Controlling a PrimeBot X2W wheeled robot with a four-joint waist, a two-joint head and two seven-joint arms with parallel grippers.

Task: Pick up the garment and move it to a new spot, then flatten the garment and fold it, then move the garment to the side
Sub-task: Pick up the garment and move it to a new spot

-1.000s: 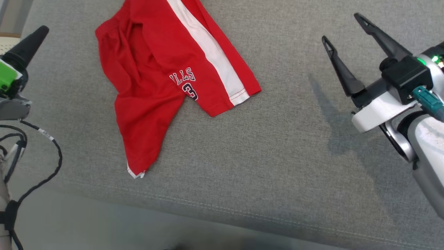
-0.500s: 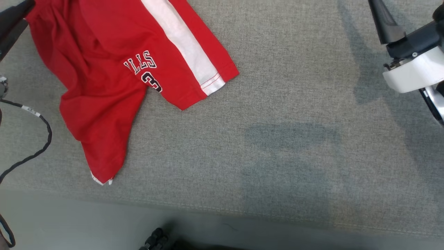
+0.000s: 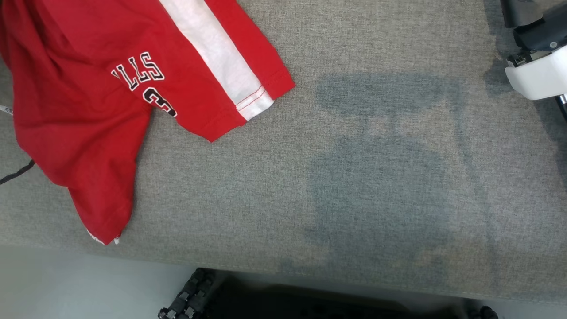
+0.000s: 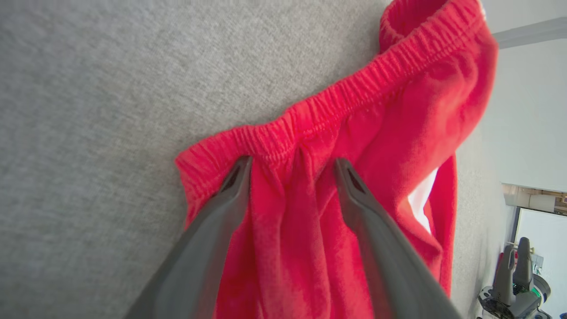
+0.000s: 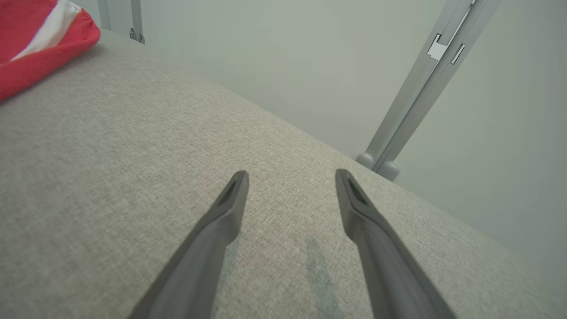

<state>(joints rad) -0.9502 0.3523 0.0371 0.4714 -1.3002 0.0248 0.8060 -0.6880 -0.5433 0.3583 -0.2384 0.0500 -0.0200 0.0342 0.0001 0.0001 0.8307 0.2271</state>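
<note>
The garment (image 3: pixel 88 88) is red with a white stripe and black-and-white lettering, and it lies crumpled at the upper left of the grey surface in the head view. In the left wrist view my left gripper (image 4: pixel 293 161) is open, its fingers over the garment's (image 4: pixel 354 133) gathered elastic edge with a ridge of red cloth between them. My right gripper (image 5: pixel 290 177) is open above bare grey surface, far to the right of the garment (image 5: pixel 40 40). Its white wrist housing (image 3: pixel 538 77) is at the head view's upper right.
The grey upholstered surface (image 3: pixel 354 177) ends in a front edge at the bottom of the head view, with pale floor and my dark wheeled base (image 3: pixel 190 297) below. A black cable (image 3: pixel 15 173) lies at the left. A metal frame post (image 5: pixel 425 84) stands past the far edge.
The whole head picture has shifted, so the camera has moved. The garment lies as before. Both grippers stay open, and the right gripper's fingers now sit past the picture's top edge.
</note>
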